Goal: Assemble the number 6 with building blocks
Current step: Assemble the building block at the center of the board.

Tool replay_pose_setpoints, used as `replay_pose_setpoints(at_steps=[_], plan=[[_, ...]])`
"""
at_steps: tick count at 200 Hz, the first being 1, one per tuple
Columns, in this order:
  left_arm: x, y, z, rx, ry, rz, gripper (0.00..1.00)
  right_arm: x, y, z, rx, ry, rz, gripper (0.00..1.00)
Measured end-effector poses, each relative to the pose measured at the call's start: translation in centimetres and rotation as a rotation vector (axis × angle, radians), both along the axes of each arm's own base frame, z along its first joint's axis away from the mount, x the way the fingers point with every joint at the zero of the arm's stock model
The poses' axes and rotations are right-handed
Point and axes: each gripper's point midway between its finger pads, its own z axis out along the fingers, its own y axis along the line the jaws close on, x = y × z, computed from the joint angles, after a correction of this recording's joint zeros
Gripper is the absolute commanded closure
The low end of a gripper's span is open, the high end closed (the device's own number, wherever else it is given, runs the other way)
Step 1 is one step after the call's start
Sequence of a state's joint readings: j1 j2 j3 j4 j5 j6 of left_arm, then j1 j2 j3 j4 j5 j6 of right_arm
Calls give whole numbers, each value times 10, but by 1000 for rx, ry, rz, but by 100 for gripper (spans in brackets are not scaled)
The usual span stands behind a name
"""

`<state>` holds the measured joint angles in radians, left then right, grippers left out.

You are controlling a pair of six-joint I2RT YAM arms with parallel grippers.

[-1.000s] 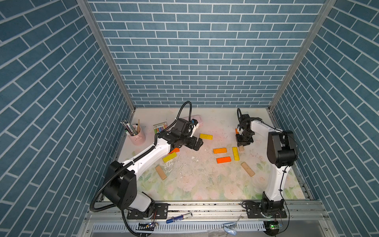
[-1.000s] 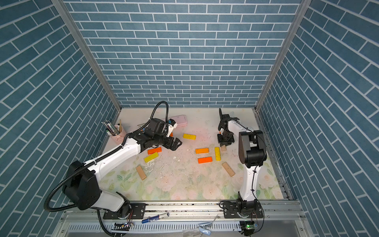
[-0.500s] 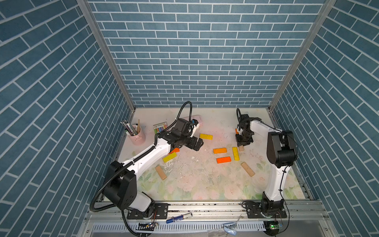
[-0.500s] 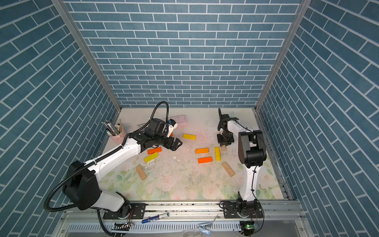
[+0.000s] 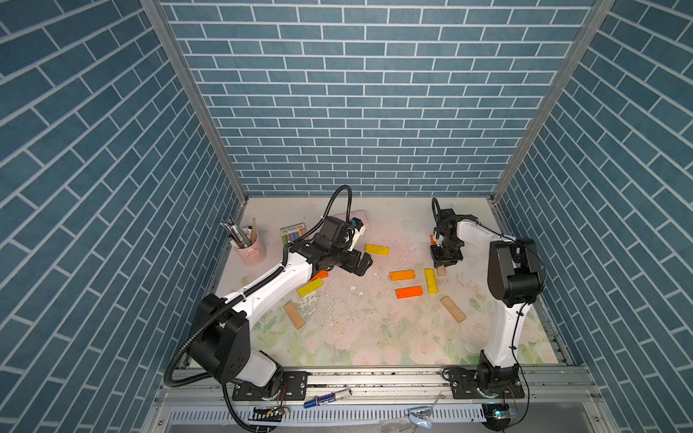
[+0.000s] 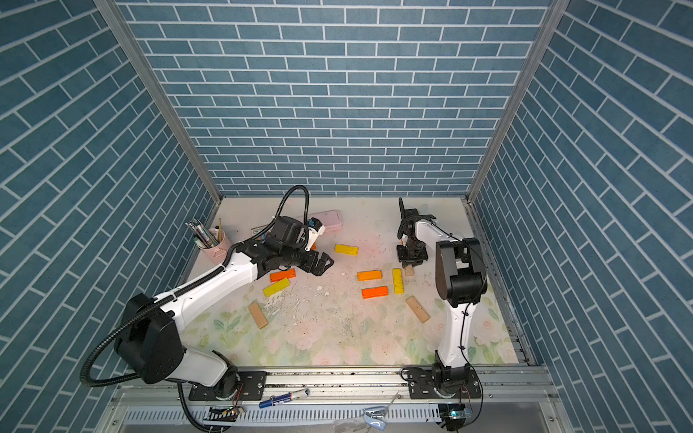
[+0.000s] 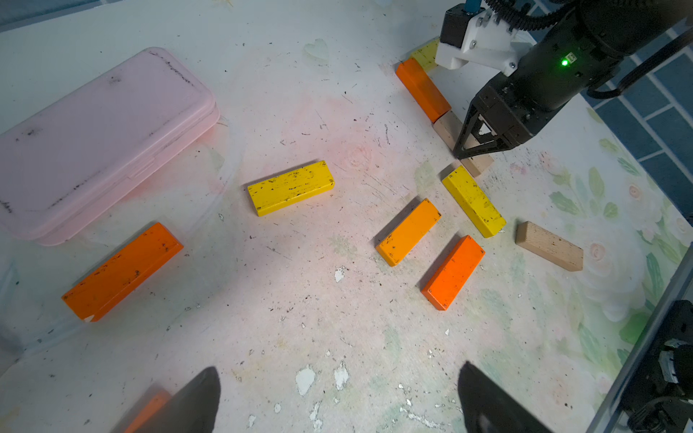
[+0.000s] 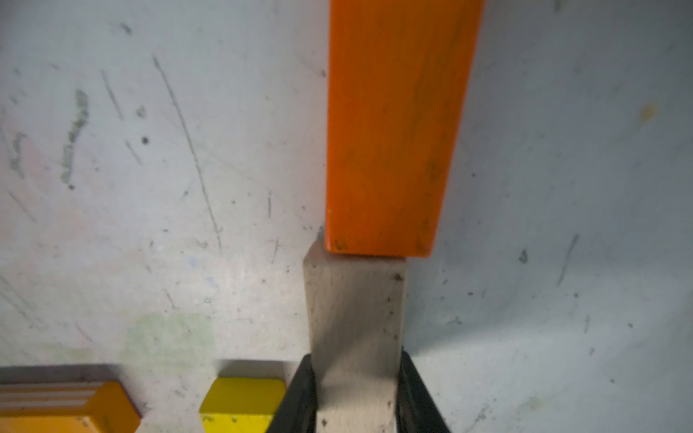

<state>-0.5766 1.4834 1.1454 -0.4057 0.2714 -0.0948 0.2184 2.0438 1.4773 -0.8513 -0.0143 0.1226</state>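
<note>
Right gripper [image 8: 356, 378] was clamped on a tan block [image 8: 356, 311] lying flat, its end butted against an orange block [image 8: 393, 131], probably to extend one stroke of the 6. Left gripper [image 7: 337, 397] hovered wide open, empty, over the table [image 7: 300, 307]; other blocks [image 7: 290, 187] lay loose between the arms.

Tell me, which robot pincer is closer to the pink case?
Left. The left pincer hangs open just in front of the pink case; the right pincer is far over on the other side, shut on a tan block.
</note>
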Motion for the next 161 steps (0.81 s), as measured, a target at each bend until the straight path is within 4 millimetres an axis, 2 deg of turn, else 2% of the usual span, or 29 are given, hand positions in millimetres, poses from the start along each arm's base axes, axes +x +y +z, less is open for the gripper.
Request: replay_pose_setpoints(at_steps=[92, 134, 161], plan=[[-1, -2, 0, -2, 1, -5, 1, 0, -5, -3, -23, -3, -4, 60], [-1, -2, 0, -2, 0, -6, 1, 0, -6, -3, -28, -4, -4, 60], [-2, -2, 0, -2, 0, -7, 1, 0, -5, -3, -26, -4, -3, 64]])
